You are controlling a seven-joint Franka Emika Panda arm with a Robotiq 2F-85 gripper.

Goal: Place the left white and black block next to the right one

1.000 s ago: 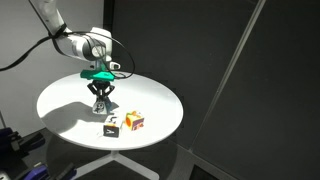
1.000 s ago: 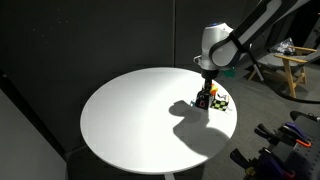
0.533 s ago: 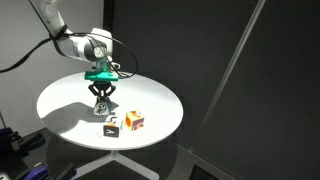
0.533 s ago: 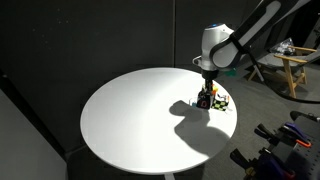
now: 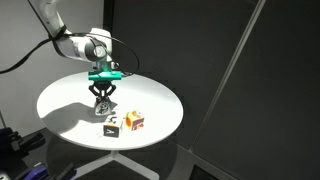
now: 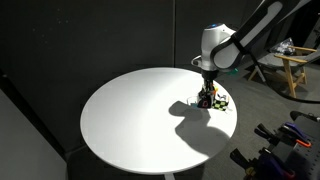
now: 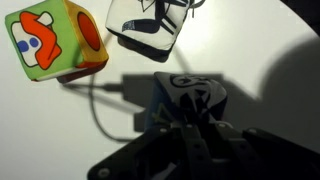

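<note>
Tool [image 5: 102,107]: pinching the left white and black block [image 7: 190,94] so you can carry it | position: low over the worktop [image 5: 60,95], near its rim, just short of the right one [image 5: 112,124] | orange cube [image 5: 134,121] on that block's far side | release not yet done.

Gripper [image 7: 190,118] clamped on blue-sided block [image 7: 192,92]. Black-and-white cube [image 7: 150,28] and orange-yellow cube [image 7: 55,40] sit side by side on white table [image 7: 275,95].
</note>
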